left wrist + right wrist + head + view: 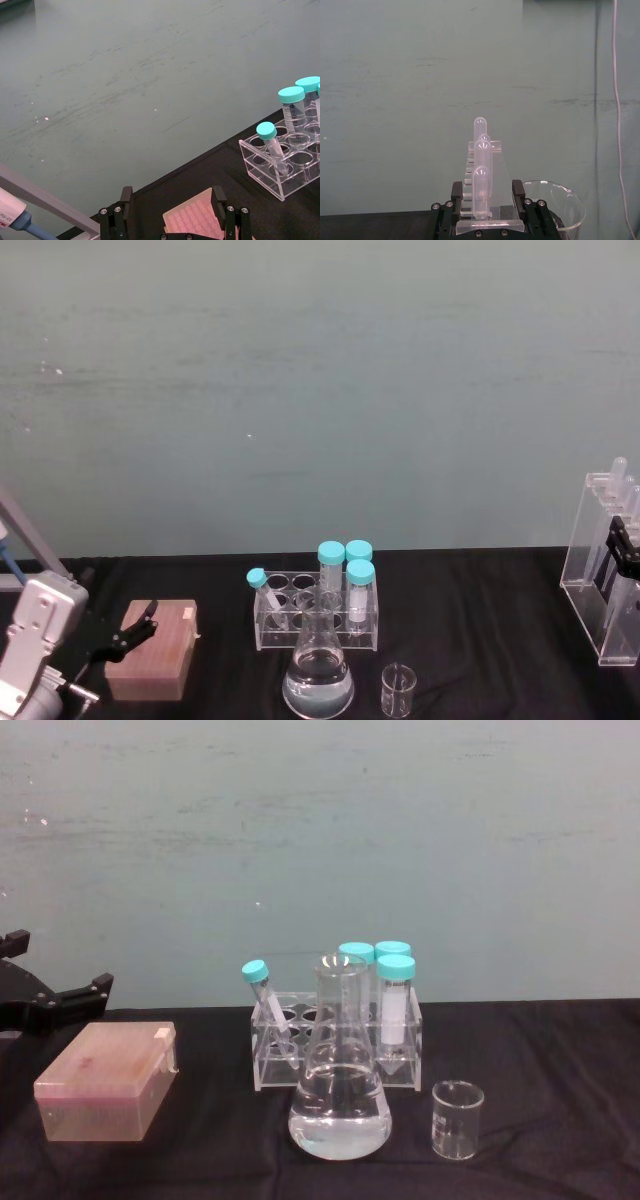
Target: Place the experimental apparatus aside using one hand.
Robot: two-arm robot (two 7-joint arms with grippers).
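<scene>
Acrylic stand (585,555): clear, tall, long round-topped tubes upright, at far right edge of bench (480,580). Right gripper (622,550) clamped on stand, one finger each side. Right wrist view adds large glass beaker (560,202) just beside stand. Chest view gives conical flask (340,1095) and small beaker (457,1120) side-on, centre front. Left gripper (135,630) wide open, empty, by pink box (155,650).

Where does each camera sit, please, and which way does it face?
Head: high, looking down at table; left gripper lower left, right gripper far right.
Chest: low, facing across it; left gripper at left edge.
Left wrist: behind open fingers, above pink box.
Right wrist: behind fingers clamping acrylic stand.
Head and chest share conical flask.
</scene>
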